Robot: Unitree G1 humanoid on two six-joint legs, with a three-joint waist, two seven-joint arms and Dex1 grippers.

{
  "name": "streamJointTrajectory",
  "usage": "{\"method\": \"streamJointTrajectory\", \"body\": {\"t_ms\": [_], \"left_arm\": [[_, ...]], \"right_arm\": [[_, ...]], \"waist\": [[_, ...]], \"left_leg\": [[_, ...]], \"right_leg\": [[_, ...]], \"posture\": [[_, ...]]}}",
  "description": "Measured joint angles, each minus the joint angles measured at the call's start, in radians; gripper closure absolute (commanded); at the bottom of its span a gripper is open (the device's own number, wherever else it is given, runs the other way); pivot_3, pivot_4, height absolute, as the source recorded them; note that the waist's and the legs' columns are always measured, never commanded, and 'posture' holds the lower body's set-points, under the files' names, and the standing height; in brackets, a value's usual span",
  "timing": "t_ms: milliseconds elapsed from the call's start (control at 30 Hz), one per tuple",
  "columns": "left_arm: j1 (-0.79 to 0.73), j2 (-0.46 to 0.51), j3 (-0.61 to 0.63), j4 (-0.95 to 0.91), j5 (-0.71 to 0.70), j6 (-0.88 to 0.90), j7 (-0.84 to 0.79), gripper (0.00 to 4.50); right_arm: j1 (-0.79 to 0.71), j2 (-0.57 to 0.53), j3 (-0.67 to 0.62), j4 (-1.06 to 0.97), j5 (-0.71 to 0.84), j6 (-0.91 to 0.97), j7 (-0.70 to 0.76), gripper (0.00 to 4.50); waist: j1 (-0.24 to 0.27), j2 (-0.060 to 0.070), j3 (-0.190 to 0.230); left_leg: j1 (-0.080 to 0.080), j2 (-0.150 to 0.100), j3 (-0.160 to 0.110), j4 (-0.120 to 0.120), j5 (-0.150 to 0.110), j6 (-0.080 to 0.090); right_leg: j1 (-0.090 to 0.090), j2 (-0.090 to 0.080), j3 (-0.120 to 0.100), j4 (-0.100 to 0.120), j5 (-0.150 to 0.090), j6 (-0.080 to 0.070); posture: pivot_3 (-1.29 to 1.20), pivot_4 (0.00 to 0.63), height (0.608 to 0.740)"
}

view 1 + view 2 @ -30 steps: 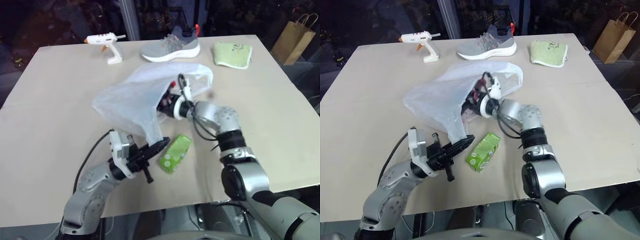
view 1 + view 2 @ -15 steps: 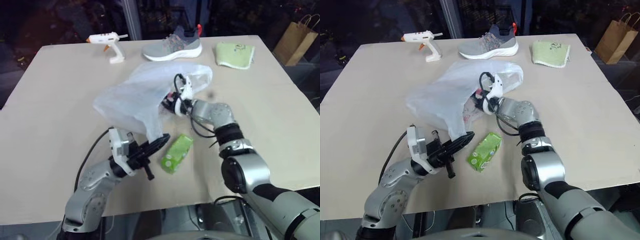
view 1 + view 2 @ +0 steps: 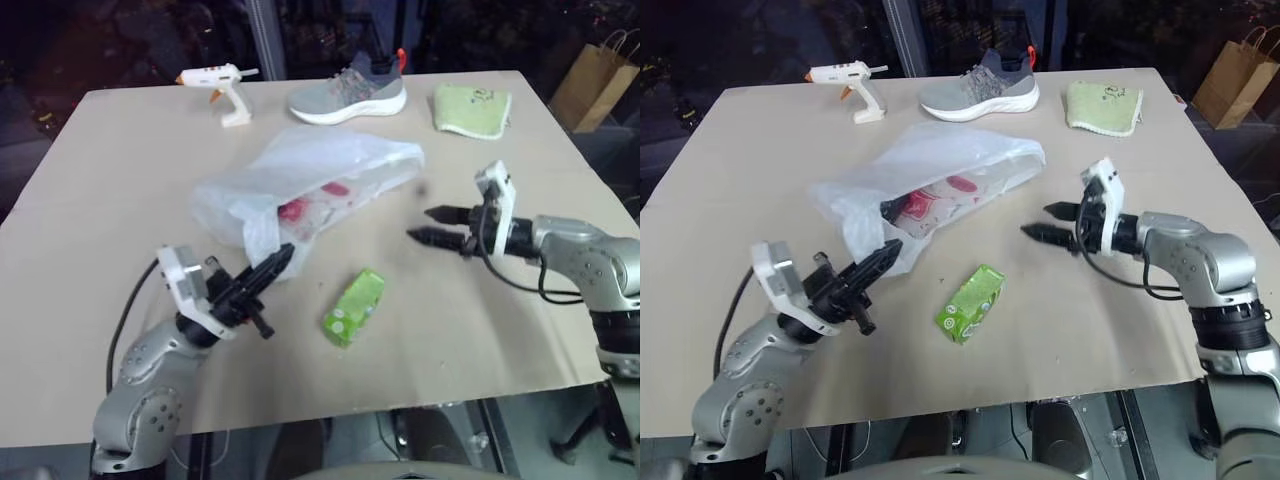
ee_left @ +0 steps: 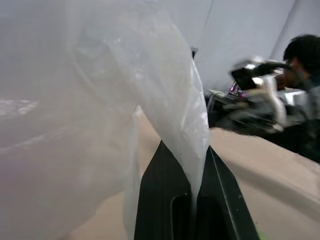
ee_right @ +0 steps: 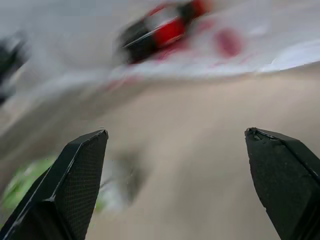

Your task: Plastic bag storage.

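Pinching a fold of the thin crinkly translucent white plastic bag [image 3: 300, 185], the left gripper [image 3: 272, 267] has its two black fingers closed tight on the film at the bag's near edge; wrist view shows the plastic squeezed between them. Bag lies slumped mid-table on the tan tabletop [image 3: 120, 200], mouth toward the robot's right, with a red and dark item [image 3: 915, 207] visible through the film inside it. Right gripper [image 3: 432, 225] hovers off to the bag's right, apart from it, fingers spread wide, nothing between them, pointing toward the bag. Green rectangular packet [image 3: 353, 307] lies flat on the table near the bag, between the two grippers. Far edge of table: white glue gun [image 3: 222, 88], grey knit sneaker [image 3: 350, 92], folded green cloth [image 3: 470, 108]. Brown paper bag with handles [image 3: 593, 82] stands beyond the table's far right corner.
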Motion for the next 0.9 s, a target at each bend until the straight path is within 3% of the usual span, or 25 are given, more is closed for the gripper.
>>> {"method": "streamJointTrajectory", "body": {"t_ms": [133, 333, 500, 667, 900], "left_arm": [[0.011, 0.019, 0.032, 0.013, -0.003, 0.006, -0.003, 4.5], [0.007, 0.02, 0.028, 0.031, -0.001, 0.013, -0.013, 4.5], [0.0, 0.017, 0.021, 0.033, 0.001, 0.013, -0.013, 4.5], [-0.012, 0.004, 0.011, 0.039, 0.011, 0.011, -0.012, 4.5], [0.016, -0.032, 0.0, 0.038, 0.027, 0.004, 0.004, 4.5]], "right_arm": [[-0.049, -0.054, 0.13, -0.079, -0.15, -0.187, 0.154, 0.08], [-0.165, -0.043, 0.264, -0.07, -0.337, -0.41, 0.299, 0.08], [-0.224, -0.066, 0.405, 0.013, -0.563, -0.704, 0.449, 0.08], [-0.364, 0.036, 0.484, 0.161, -0.736, -0.939, 0.488, 0.08], [-0.383, 0.113, 0.52, 0.241, -0.807, -1.071, 0.508, 0.08]], "waist": [[0.008, 0.0, 0.0], [0.014, -0.001, 0.0], [0.015, -0.001, 0.0], [0.009, -0.001, 0.0], [0.016, -0.002, 0.0]], "left_leg": [[0.001, 0.0, -0.001, 0.002, 0.0, 0.0], [0.0, 0.0, -0.003, 0.002, 0.0, 0.0], [0.0, -0.001, -0.003, 0.002, 0.0, -0.001], [0.001, -0.001, -0.003, 0.001, 0.0, -0.001], [0.0, -0.003, -0.004, 0.001, 0.0, -0.001]], "right_leg": [[0.002, 0.0, -0.002, 0.0, 0.0, 0.0], [0.002, -0.001, -0.003, 0.0, 0.0, 0.0], [0.002, -0.003, -0.004, -0.001, 0.0, 0.0], [0.002, -0.002, -0.004, 0.001, 0.0, -0.001], [0.002, -0.005, -0.004, 0.0, 0.001, -0.001]], "posture": [[0.0, 0.15, 0.74], [0.0, 0.15, 0.74], [0.0, 0.15, 0.74], [0.0, 0.15, 0.74], [0.0, 0.15, 0.74]]}}
